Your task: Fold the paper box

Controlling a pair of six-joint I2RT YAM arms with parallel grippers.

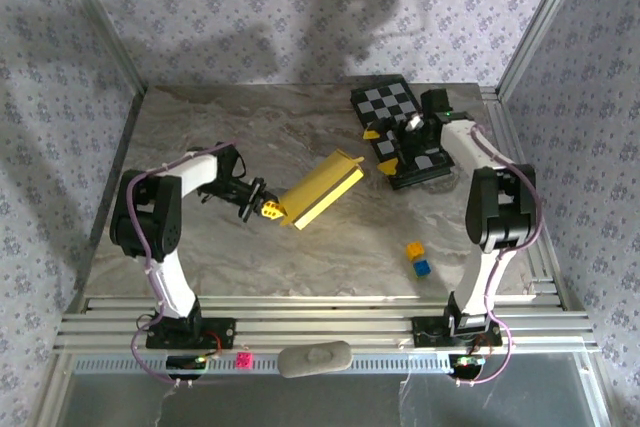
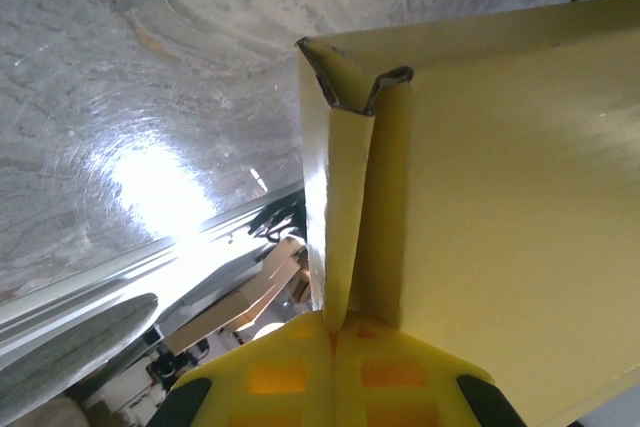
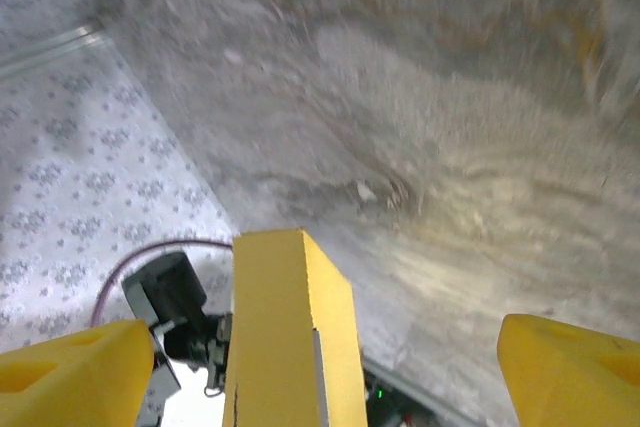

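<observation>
Cardboard of the paper box (image 1: 322, 190) lies tilted over the middle of the surface (image 1: 250, 137), its near end pinched in the closed left gripper (image 1: 269, 210), whose yellow fingers (image 2: 300, 377) clamp a folded flap. The right gripper (image 1: 382, 150) hangs wide open beside the chequered board (image 1: 385, 99), the box's far end apparently between its fingers, though its wrist view is blurred

A robot test booth: marble-look table (image 1: 300, 137), aluminium rails (image 1: 320, 325), floral-patterned walls (image 1: 300, 7).
</observation>
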